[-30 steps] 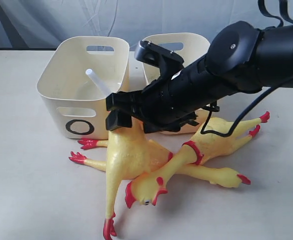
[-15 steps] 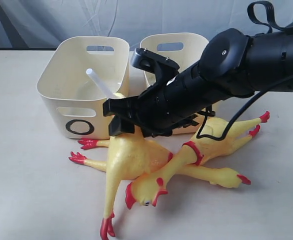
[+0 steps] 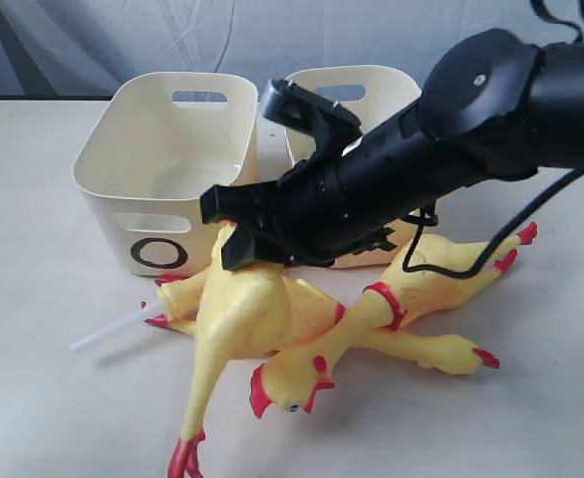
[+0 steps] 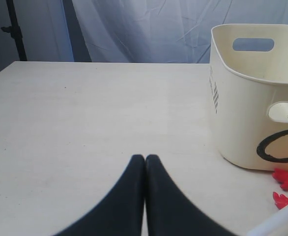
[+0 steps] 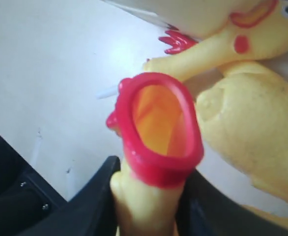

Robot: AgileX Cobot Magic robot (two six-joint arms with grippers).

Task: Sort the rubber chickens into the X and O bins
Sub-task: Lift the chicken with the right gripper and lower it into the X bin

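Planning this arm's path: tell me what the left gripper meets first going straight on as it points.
Nothing near, it seems: the left gripper points across bare table toward the curtain. The O bin stands beside that line, not in it, though depth is unclear.

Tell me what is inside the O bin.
Only bare cream inner walls show inside the O bin. Its floor near the front wall and the corner behind the right gripper are hidden.

Can't read the mark on the cream tub [image 3: 392,85] beside the O bin [image 3: 103,214]; hidden behind the right arm [image 3: 402,179].
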